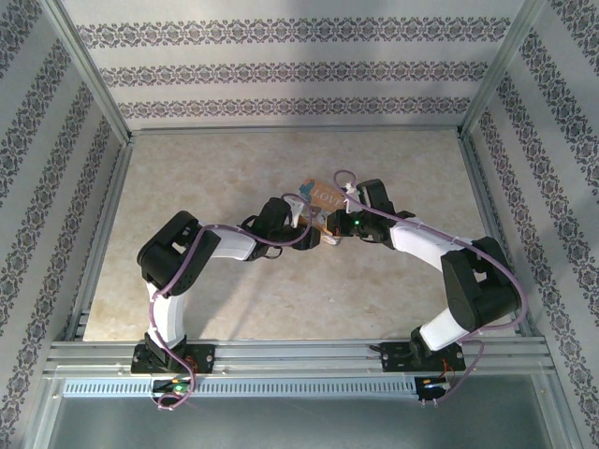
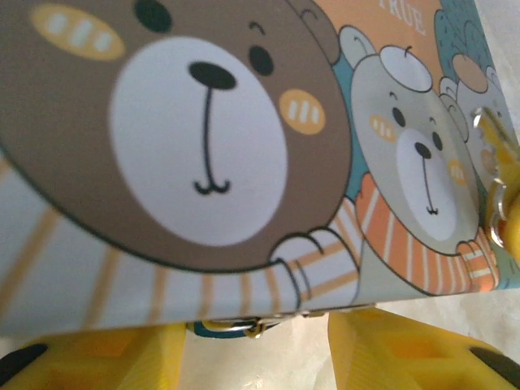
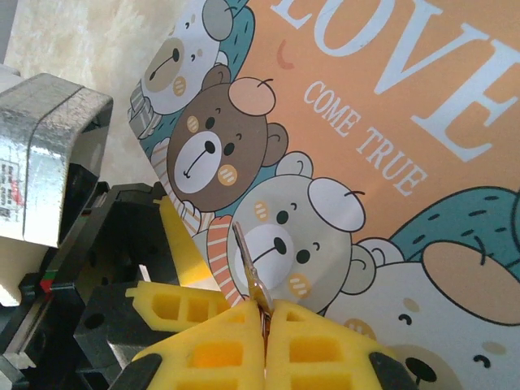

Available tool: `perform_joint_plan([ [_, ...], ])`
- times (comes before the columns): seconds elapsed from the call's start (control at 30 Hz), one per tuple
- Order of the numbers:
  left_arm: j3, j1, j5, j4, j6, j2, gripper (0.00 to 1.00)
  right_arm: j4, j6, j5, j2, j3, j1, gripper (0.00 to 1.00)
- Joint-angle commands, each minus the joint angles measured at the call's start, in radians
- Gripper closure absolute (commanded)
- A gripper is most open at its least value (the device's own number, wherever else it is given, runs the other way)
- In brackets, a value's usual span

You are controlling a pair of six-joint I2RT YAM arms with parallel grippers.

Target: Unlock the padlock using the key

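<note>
Orange, bear-printed box (image 3: 382,162) sits tilted over the middle of the bench (image 1: 206,168), its lower edge close to the left jaws, which stand partway apart. Pressed together, the right jaws pinch the small silvery key (image 3: 246,264), its tip over the box's printed face.

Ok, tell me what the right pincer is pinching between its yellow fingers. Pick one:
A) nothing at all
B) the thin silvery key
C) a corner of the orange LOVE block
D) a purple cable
B: in the right wrist view the right pincer is shut on the key, whose thin metal blade sticks up against the bear-printed box.
</note>
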Motion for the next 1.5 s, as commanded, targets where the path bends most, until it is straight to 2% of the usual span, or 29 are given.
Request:
perform_joint_plan([
  [0.0,0.031,-0.022,0.024,-0.017,0.009,0.020,0.51,-0.051,0.015,0.019,0.033,-0.001,0.022,1.00],
  [0.37,0.035,-0.025,-0.012,0.024,-0.082,0.041,0.56,-0.048,0.030,0.025,0.019,-0.004,0.033,1.00],
  [0.67,0.038,-0.025,-0.040,0.049,-0.148,0.047,0.65,-0.038,0.038,0.027,0.014,-0.015,0.037,1.00],
  [1.3,0.000,-0.024,-0.059,0.213,-0.325,0.062,0.65,-0.033,0.043,0.029,0.005,-0.023,0.040,1.00],
  [1.47,0.004,-0.024,-0.052,0.226,-0.337,0.070,0.68,-0.031,0.044,0.028,0.007,-0.023,0.040,1.00],
])
